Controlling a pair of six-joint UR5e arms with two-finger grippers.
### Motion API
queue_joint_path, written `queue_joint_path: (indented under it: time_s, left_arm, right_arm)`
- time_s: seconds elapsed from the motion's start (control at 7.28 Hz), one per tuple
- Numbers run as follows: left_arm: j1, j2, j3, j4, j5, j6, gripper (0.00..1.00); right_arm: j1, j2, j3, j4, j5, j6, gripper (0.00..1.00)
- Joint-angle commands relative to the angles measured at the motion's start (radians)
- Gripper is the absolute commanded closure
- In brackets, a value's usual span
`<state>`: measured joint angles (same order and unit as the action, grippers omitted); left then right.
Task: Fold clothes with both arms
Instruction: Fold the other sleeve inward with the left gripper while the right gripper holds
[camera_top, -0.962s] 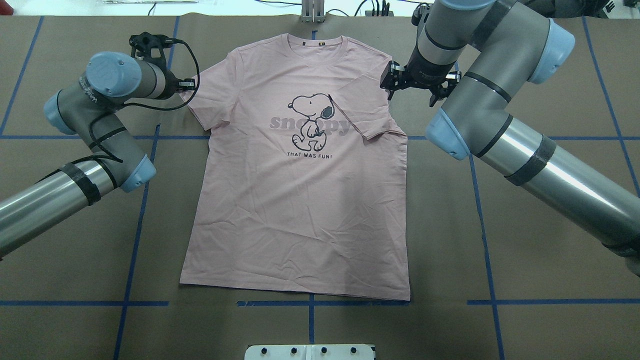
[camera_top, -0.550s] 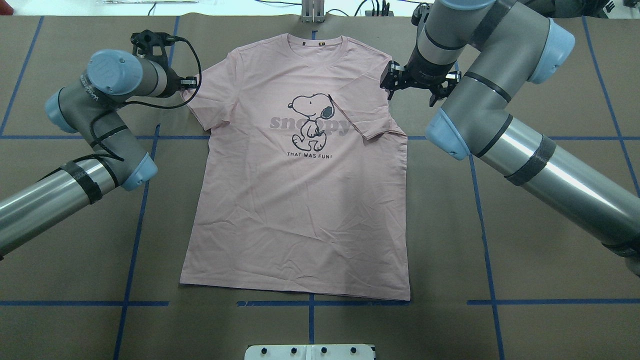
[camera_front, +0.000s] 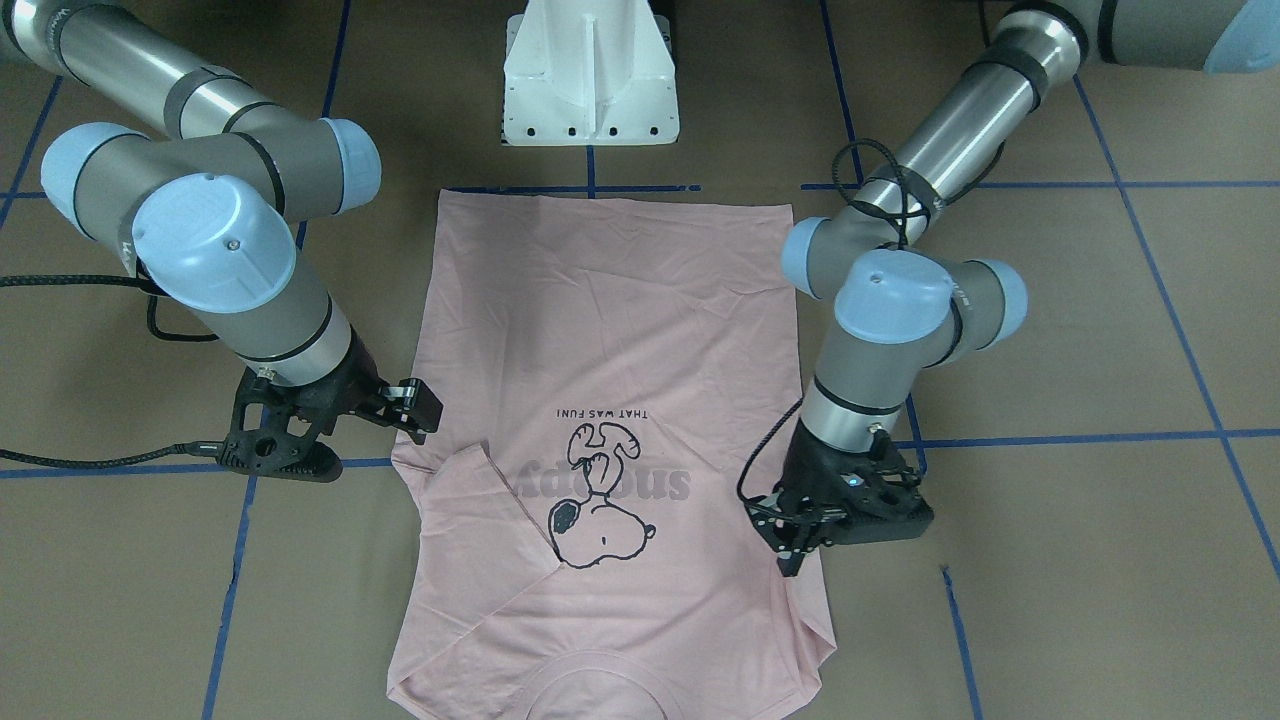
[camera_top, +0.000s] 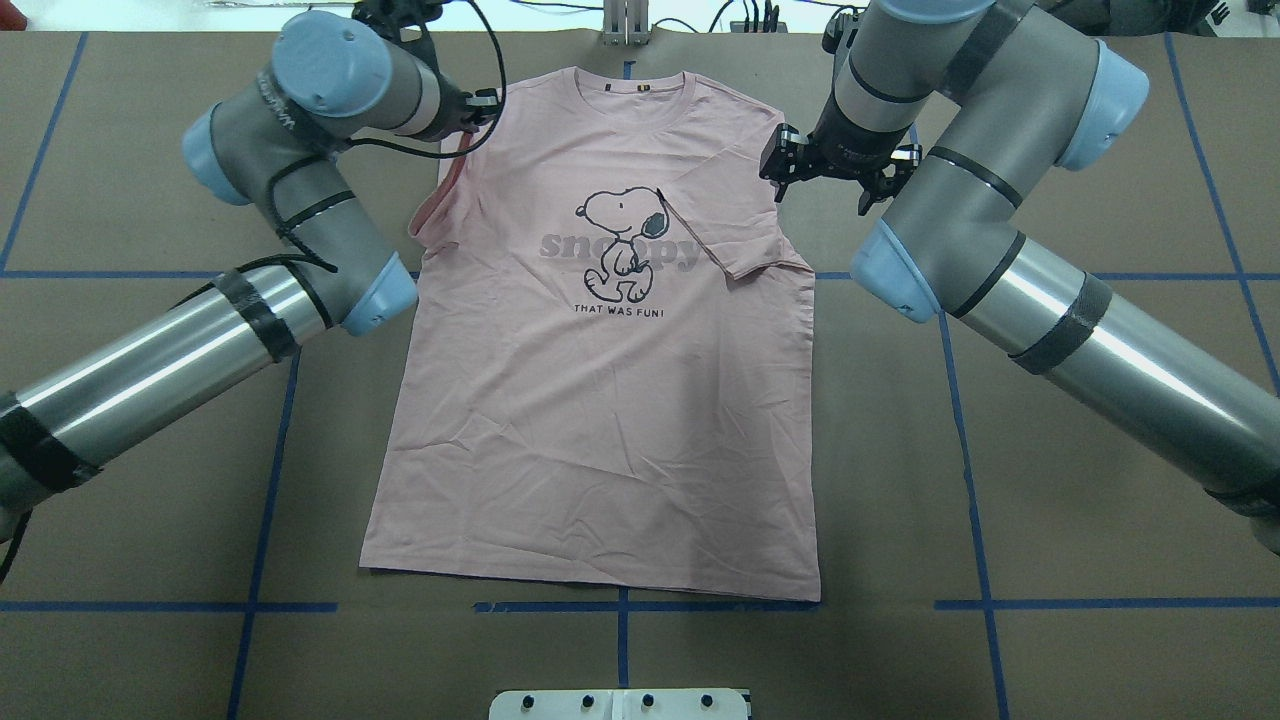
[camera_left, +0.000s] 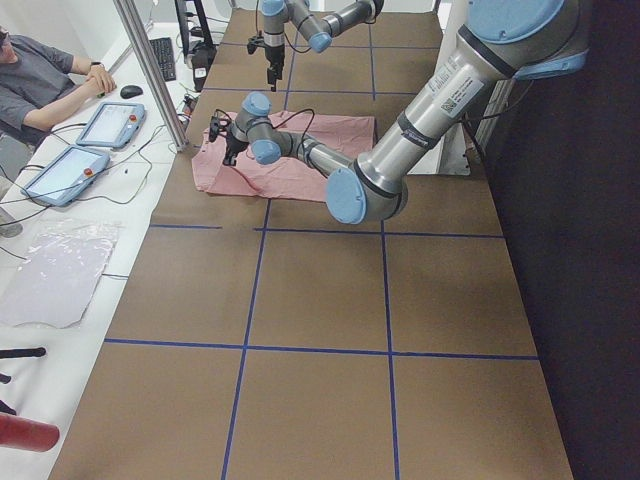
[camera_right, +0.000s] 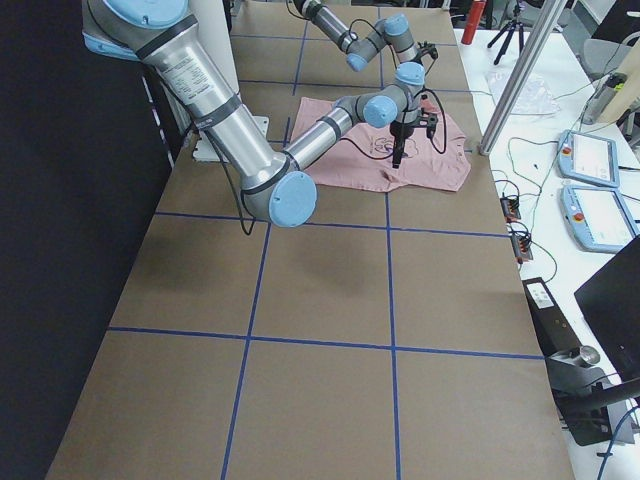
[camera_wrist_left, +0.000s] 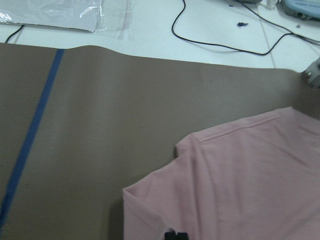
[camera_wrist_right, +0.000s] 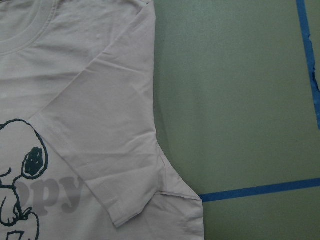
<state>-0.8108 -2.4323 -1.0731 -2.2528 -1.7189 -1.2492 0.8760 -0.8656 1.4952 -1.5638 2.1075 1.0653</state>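
The pale pink T-shirt (camera_top: 600, 420) lies flat, print up, collar at the far edge; it also shows in the front view (camera_front: 620, 320). Its right sleeve (camera_top: 735, 235) is folded in over the chest, as the right wrist view (camera_wrist_right: 100, 150) shows. My right gripper (camera_top: 780, 160) hovers open at that shoulder's edge, holding nothing. My left gripper (camera_top: 487, 103) is shut on the left sleeve (camera_top: 435, 205), which is lifted and turned inward, showing its plain reverse. The left wrist view shows the pink cloth (camera_wrist_left: 240, 190) just ahead of one fingertip (camera_wrist_left: 176, 235).
The brown paper table (camera_top: 1000, 450) has blue tape lines (camera_top: 960, 400). The white pedestal base (camera_front: 590, 80) stands at the near edge behind the hem. An operator (camera_left: 40, 80) with tablets sits beyond the far edge.
My left arm has swung up and inward towards the collar, pulling the left sleeve with it off the table. The right arm has not moved.
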Motion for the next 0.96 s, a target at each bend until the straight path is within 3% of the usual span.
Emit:
queue_joint_path:
  time_s: [0.0, 0.41, 0.55, 0.69, 0.82]
  left_arm:
    - [0.021, -0.128, 0.163, -0.017, 0.005, -0.044, 1.0]
    - [0.041, -0.129, 0.185, -0.059, 0.008, -0.044, 1.0]
    - [0.042, -0.129, 0.185, -0.066, 0.008, -0.049, 0.93]
    - [0.048, -0.128, 0.185, -0.08, 0.008, -0.05, 0.25]
    - [0.05, -0.132, 0.179, -0.082, 0.007, -0.052, 0.0]
  right_arm:
    - [0.0, -0.001, 0.004, 0.002, 0.002, 0.002, 0.0]
    - [-0.002, -0.006, 0.0, 0.002, 0.002, -0.01, 0.0]
    - [-0.003, -0.007, -0.001, 0.002, 0.0, -0.01, 0.0]
    - [-0.006, -0.007, 0.0, 0.002, 0.0, -0.01, 0.0]
    - [-0.009, -0.013, 0.002, 0.002, -0.001, -0.01, 0.0]
